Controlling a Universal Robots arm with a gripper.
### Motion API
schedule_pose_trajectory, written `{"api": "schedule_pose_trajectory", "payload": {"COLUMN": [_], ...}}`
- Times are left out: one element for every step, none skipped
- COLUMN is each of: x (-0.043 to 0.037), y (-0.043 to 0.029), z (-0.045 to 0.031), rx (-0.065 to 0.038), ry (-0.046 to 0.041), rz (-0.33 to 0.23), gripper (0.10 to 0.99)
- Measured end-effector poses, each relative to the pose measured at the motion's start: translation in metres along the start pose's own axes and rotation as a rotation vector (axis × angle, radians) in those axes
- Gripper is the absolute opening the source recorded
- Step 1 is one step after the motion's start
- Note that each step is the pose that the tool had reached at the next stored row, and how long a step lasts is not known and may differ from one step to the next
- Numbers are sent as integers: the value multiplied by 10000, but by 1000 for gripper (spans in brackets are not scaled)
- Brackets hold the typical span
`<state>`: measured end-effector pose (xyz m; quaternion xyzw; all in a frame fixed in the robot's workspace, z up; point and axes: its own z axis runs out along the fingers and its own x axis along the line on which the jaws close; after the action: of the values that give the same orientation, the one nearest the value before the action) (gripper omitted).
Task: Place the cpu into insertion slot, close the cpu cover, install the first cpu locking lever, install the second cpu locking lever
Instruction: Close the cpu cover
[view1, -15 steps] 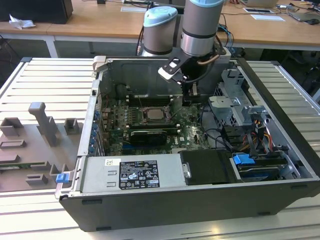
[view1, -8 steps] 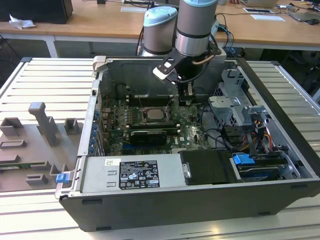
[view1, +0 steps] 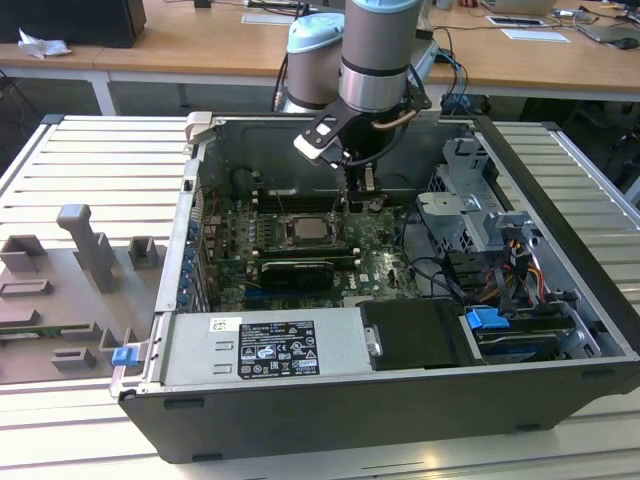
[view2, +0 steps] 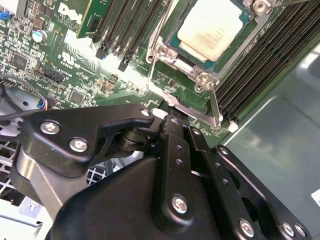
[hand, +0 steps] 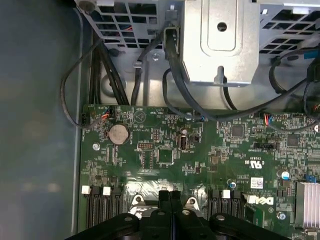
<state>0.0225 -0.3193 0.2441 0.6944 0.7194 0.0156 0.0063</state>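
Note:
The cpu (view2: 212, 25) lies flat in the insertion slot (view1: 305, 229) on the green board, pale and square. The silvery cpu cover (view2: 165, 50) frames it and looks folded down around it. A thin metal locking lever (view2: 216, 102) runs along the socket's edge. My gripper (view2: 167, 112) hangs just beside the socket with its black fingers (hand: 165, 197) pressed together, tips at or on a lever rod; contact is hidden. In the exterior view the gripper (view1: 350, 195) stands over the board to the right of the socket.
Long black memory slots (view2: 260, 60) flank the socket. A metal drive cage (view1: 470, 215) and loose cables (hand: 175, 65) sit on the exterior view's right. The power supply (view1: 265, 345) fills the near side, and the case walls (view1: 190, 230) close in all around.

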Motion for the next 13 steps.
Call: {"api": "schedule_pose_trajectory", "payload": {"x": [0, 0, 1, 1, 1, 1, 1, 1, 1, 1, 1, 2, 2], "y": [-9, -15, -20, -25, -29, -32, -34, -36, -39, -43, -44, -47, -49], "z": [0, -1, -1, -1, -1, -1, -1, -1, -1, -1, -1, -1, -1], "rx": [0, 0, 0, 0, -1, 0, 0, 0, 0, 0, 0, 0, 0], "ry": [0, -1, 0, 0, 0, -1, 0, -1, 0, -1, 0, -1, 0], "rz": [0, 0, 0, 1, 0, 1, 0, 1, 0, 0, -1, 0, 0], "gripper": [106, 106, 106, 106, 106, 106, 106, 106, 106, 106, 106, 106, 106]}}
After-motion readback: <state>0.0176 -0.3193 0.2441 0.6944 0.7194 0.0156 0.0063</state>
